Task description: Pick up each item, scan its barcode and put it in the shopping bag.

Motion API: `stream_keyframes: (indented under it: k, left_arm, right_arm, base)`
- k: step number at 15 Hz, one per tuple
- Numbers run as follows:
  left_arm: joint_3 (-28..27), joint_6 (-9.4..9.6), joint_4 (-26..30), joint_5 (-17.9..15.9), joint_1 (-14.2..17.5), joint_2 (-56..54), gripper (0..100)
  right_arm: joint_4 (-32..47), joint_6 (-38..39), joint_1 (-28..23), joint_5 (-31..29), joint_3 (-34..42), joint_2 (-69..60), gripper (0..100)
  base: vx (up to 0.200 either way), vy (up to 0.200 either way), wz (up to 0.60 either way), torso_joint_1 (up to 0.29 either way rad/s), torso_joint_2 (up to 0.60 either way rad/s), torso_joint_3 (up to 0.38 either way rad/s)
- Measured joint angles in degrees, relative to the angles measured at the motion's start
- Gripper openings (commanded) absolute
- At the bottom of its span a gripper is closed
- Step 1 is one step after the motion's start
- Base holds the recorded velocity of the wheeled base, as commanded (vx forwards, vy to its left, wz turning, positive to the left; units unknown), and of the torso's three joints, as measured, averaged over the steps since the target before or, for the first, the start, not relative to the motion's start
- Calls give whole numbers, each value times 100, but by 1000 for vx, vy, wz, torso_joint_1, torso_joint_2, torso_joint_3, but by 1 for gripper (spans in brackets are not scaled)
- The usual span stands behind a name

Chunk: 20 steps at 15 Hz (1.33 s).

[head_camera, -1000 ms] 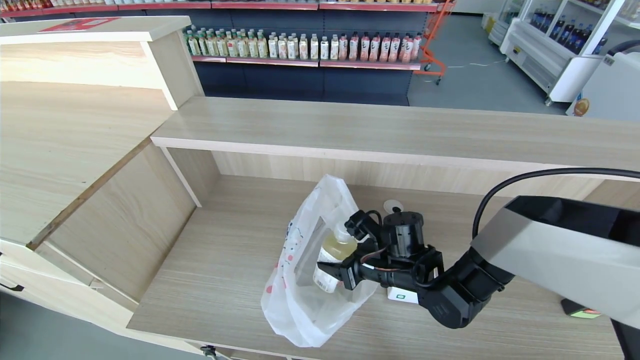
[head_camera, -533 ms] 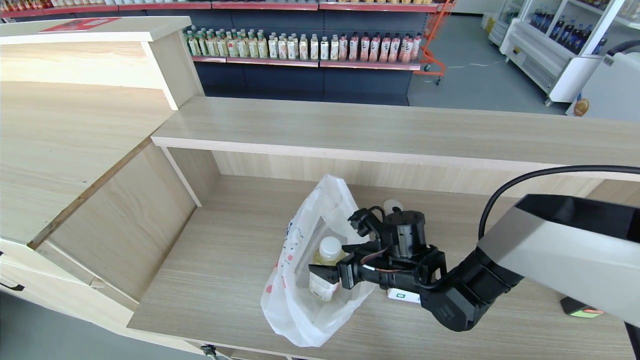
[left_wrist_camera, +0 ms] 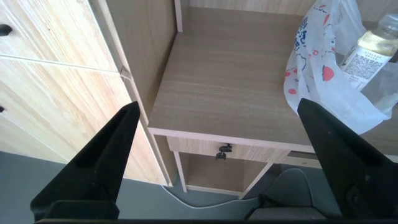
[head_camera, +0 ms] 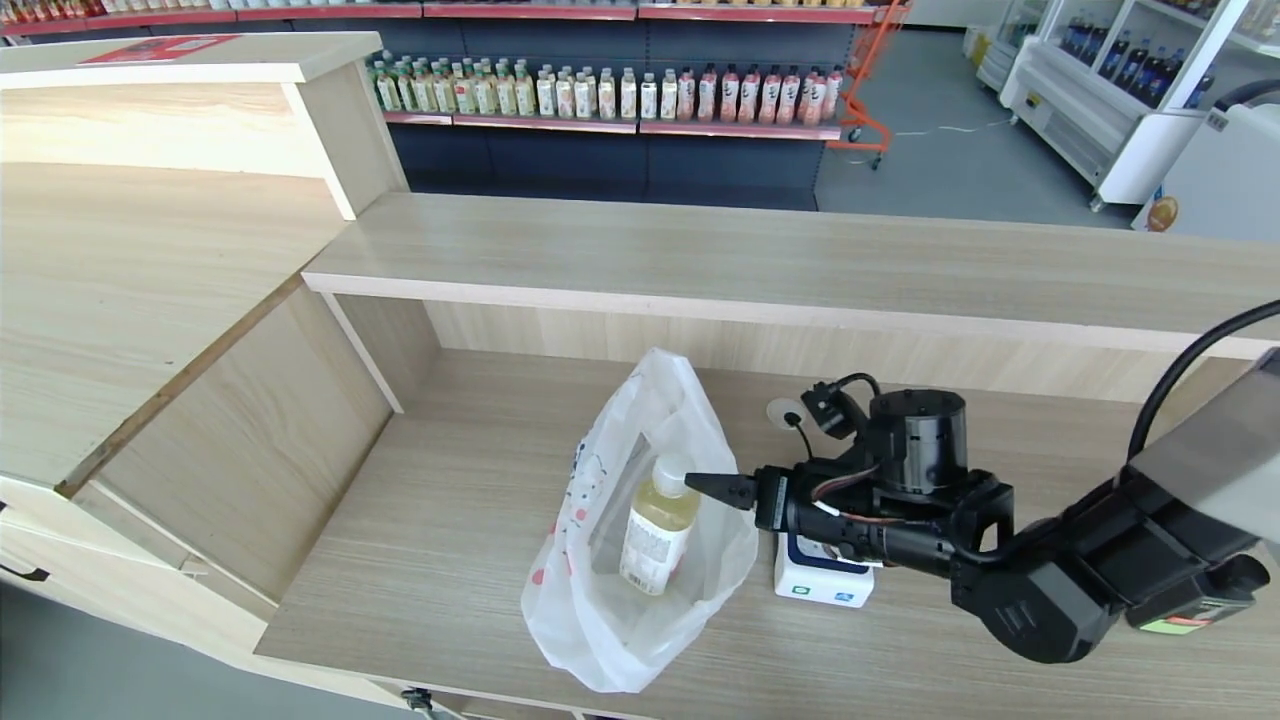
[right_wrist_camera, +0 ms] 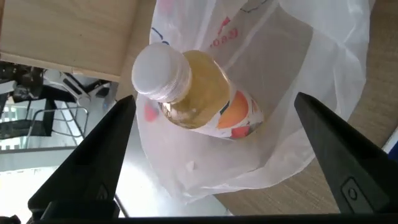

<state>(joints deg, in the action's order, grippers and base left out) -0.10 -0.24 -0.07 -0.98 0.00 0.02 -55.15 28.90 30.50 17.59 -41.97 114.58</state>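
Now the right gripper [head_camera: 713, 487], fingers apart just beside the bottle [head_camera: 660, 532] in the shopping bag [head_camera: 585, 610], should draw back level, clear of the plastic.

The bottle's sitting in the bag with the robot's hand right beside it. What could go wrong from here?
The bottle leans loosely inside the thin shopping bag, so it might topple. The open right hand sits close to the cap and the bag's rim, so it may snag the plastic.
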Motion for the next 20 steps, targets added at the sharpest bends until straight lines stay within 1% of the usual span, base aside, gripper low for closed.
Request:
stream_keyframes:
  k: [2, 7, 9, 11, 13, 15, 17, 20]
  left_arm:
    - [0, 0, 0, 2, 0, 0, 100]
    - [0, 2, 0, 0, 0, 0, 100]
    - [0, 2, 0, 2, 0, 0, 100]
    - [0, 2, 0, 0, 0, 0, 100]
    - [0, 0, 0, 0, 0, 0, 100]
    - [0, 0, 0, 0, 0, 0, 100]
    - [0, 0, 0, 0, 0, 0, 100]
    - [0, 2, 0, 0, 0, 0, 100]
  right_arm:
    - [13, 110, -52, 4, 276, -345, 100]
    - [41, 205, -16, 6, 380, -673, 100]
    - [68, 202, -154, 6, 433, -813, 100]
    - [354, 132, -490, 4, 662, -1161, 100]
    - [1013, -215, -939, -9, 894, -1652, 100]
    - [1957, -1251, -1609, -27, 1072, -2374, 100]
    - [2850, -1876, -2177, -49, 1157, -3259, 100]
    - [4543, -2289, -2744, -84, 1193, -4565, 100]
  base:
    - [0, 0, 0, 0, 0, 0]
    - [0, 0, 0, 0, 0, 0]
    - [0, 0, 0, 0, 0, 0]
    - [0, 0, 0, 0, 0, 0]
    - [0, 0, 0, 0, 0, 0]
    - [0, 0, 0, 0, 0, 0]
    - [0, 0, 0, 0, 0, 0]
    - [0, 0, 0, 0, 0, 0]
